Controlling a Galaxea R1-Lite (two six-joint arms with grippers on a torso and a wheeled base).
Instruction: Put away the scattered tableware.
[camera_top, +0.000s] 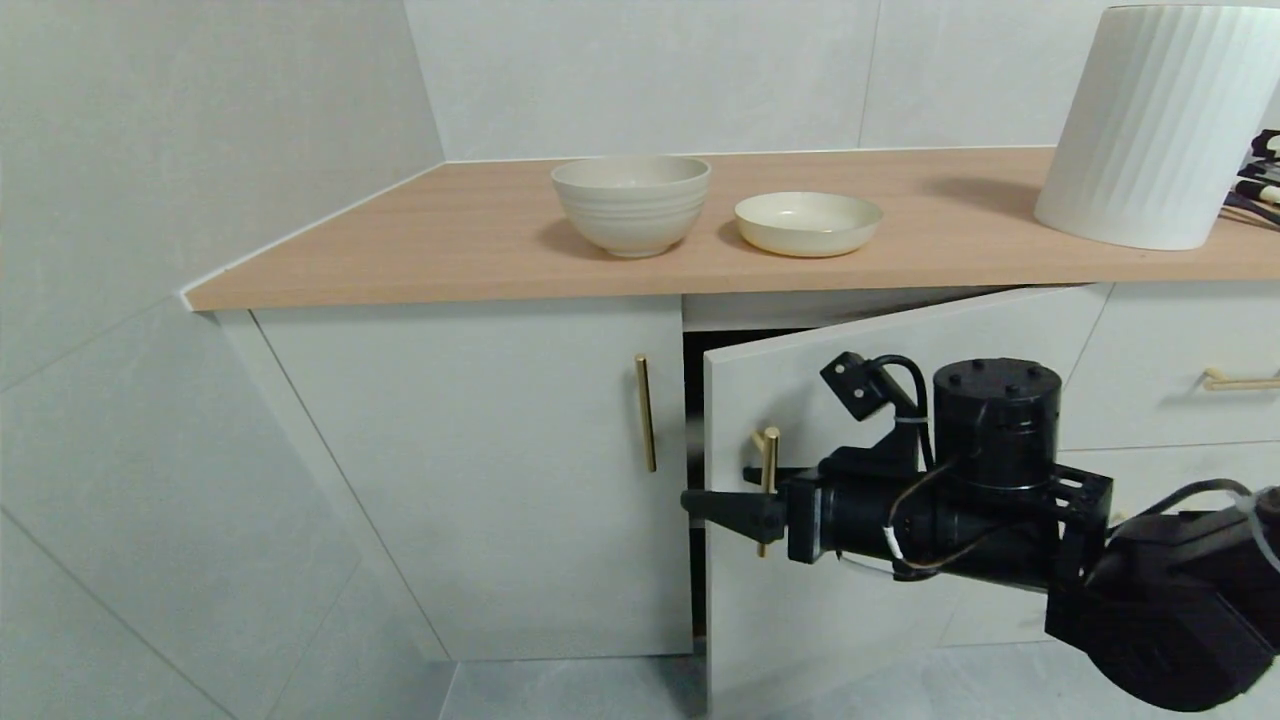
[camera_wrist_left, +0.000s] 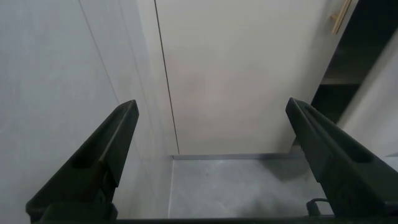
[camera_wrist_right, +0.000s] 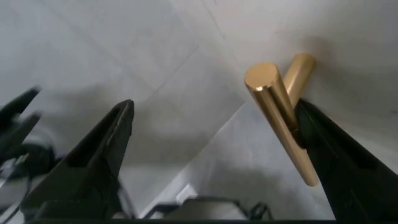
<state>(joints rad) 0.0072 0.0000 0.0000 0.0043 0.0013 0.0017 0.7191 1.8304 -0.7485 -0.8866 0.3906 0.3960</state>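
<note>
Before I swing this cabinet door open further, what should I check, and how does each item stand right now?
1. The door handle sits between the fingers of the right pincer: ok.
2. Right pincer closed on the handle: not ok, jaws open.
3. The cabinet door is wide enough open for loading: not ok, only ajar.
4. The left pincer is empty and open: ok.
5. The bowl and dish stand upright and apart on the countertop: ok.
6. Room in the cabinet interior: cannot tell, too dark.
</note>
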